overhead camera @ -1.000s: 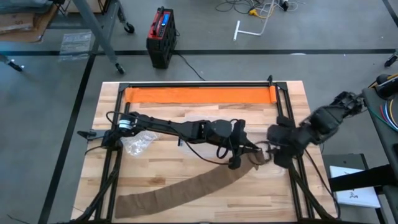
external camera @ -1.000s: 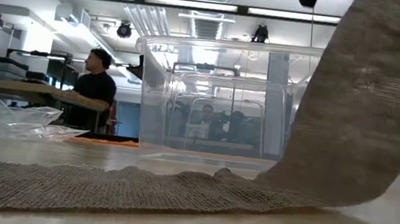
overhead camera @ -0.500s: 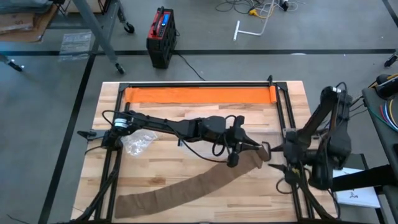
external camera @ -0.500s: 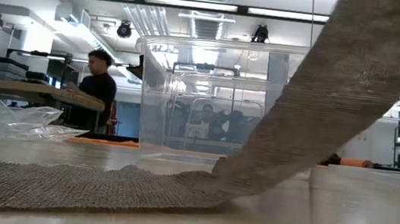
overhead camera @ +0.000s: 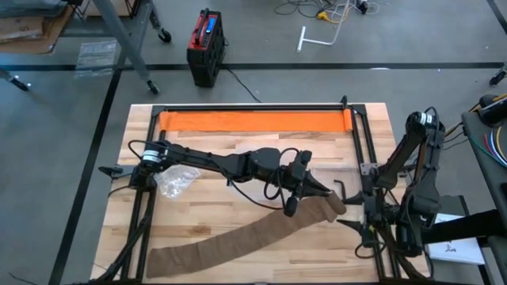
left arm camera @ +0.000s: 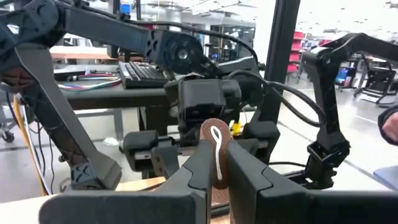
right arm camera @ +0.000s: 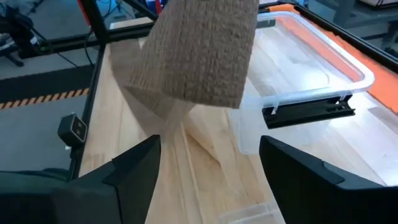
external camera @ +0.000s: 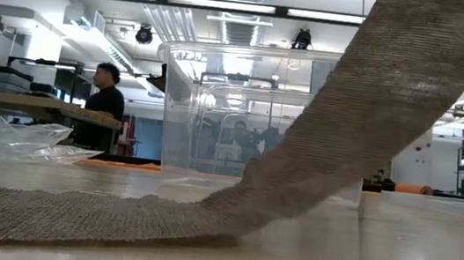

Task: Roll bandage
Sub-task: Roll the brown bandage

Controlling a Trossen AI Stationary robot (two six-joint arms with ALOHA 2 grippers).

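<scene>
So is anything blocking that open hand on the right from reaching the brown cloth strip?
Nothing visible. The right hand sits open by the table's right edge, and the lifted end of the brown woven bandage hangs straight ahead of it, held by the shut left hand. The clear plastic bin lies off to one side.

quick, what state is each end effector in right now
Left end effector: closed on the end of the brown woven bandage strip.
Right end effector: open, holding nothing, at the table's right edge.

The wooden table (overhead camera: 238, 218) carries a brown bandage (overhead camera: 230, 237), a clear plastic bin (external camera: 251, 119), a crumpled plastic bag (overhead camera: 174, 182) and an orange mat (overhead camera: 253, 121).
</scene>
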